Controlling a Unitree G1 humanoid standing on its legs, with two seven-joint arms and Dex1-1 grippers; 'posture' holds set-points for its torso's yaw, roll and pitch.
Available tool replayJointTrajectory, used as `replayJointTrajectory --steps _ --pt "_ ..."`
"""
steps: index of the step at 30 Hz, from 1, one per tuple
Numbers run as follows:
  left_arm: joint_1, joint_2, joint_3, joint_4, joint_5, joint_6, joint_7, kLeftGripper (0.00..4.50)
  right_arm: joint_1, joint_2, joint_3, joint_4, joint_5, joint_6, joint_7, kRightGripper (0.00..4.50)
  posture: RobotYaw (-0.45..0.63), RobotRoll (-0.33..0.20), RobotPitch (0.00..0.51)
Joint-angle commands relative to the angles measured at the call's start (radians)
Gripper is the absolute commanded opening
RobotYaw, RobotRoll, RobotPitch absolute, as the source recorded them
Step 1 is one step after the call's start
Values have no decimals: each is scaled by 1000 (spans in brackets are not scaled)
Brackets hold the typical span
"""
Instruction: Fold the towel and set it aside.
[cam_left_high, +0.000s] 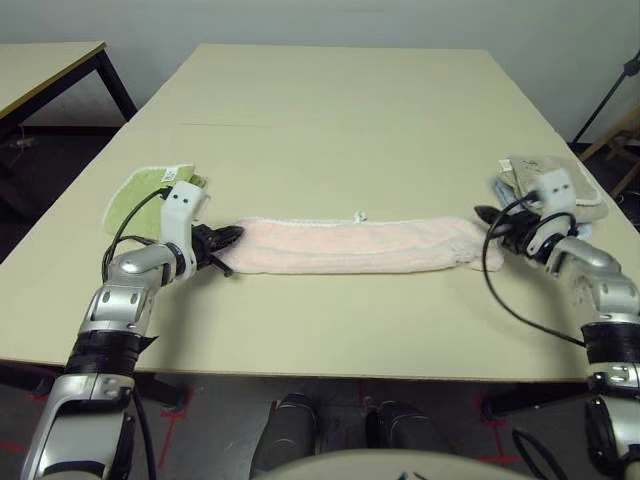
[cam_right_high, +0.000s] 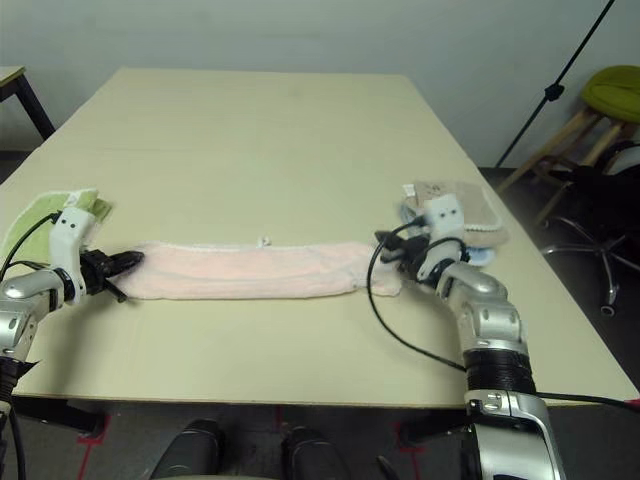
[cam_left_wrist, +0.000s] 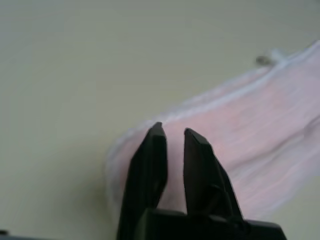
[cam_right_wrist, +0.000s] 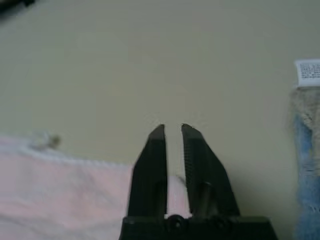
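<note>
Towel (cam_left_high: 345, 246): pale pink terry, lying as a long narrow folded band across the near part of the table (cam_left_high: 330, 110), running side to side between the two grippers. White corded edging showing along the far long edge; small loop (cam_left_high: 358, 214) sticking out near the middle of that edge.

Left gripper (cam_left_high: 226, 239): sitting at the towel's left end, black fingers (cam_left_wrist: 152, 165) standing slightly apart with a narrow gap between the tips. In the left wrist view, pink cloth lying under and behind the fingers, nothing seen pinched between them.

Right gripper (cam_left_high: 487, 215): sitting at the towel's right end, fingers (cam_right_wrist: 150, 165) likewise parted by a narrow slot. In the right wrist view, a bit of pink cloth showing low in the slot near the finger roots; whether gripped or merely lying behind, cannot tell.

Green towel (cam_left_high: 140, 190): smaller, folded, lying on the table just beyond the left wrist, partly covered by the gripper's white housing.

Beige cloth (cam_left_high: 545, 180) and blue cloth (cam_right_wrist: 306, 170): stacked by the table's right edge, just beyond the right gripper, blue peeking out beneath beige; small white printed tag (cam_right_wrist: 309, 73) sitting at the beige edge.

Second table (cam_left_high: 45, 65): standing far left, apart from the main one.

Green stool (cam_right_high: 612, 95): standing on the floor at far right, beside a black stand (cam_right_high: 555, 85).
</note>
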Motion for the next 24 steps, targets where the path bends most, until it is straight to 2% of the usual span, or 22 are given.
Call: replayJointTrajectory --steps 1,5,8,9,13,15,19,24 --pt "-20 16 46 -50 -70 -29 -72 1972 21 17 -110 -158 162 269 -125 1706 114 0 86" --pt "-40 53 66 -71 -148 -8 -180 3393 14 29 -232 -258 276 624 -313 3186 113 0 94" --pt "-79 87 101 -71 -283 68 -319 4440 -33 27 -422 -241 394 953 -336 4287 105 0 97" --pt "-90 102 100 -62 -299 75 -358 4498 -17 12 -447 -235 436 998 -350 4442 105 0 97" --pt "-108 155 71 -38 -315 98 -472 4498 121 -28 -452 -236 627 1012 -444 4442 94 0 98" --pt "-112 174 52 -30 -316 105 -524 4498 191 -4 -451 -257 709 1012 -514 4442 85 0 97" --pt "-114 180 38 -38 -332 137 -576 4498 205 136 -462 -300 798 1012 -692 4442 78 0 92" --pt "-114 184 26 -43 -338 162 -625 4498 160 312 -462 -303 788 908 -932 4442 84 0 82"
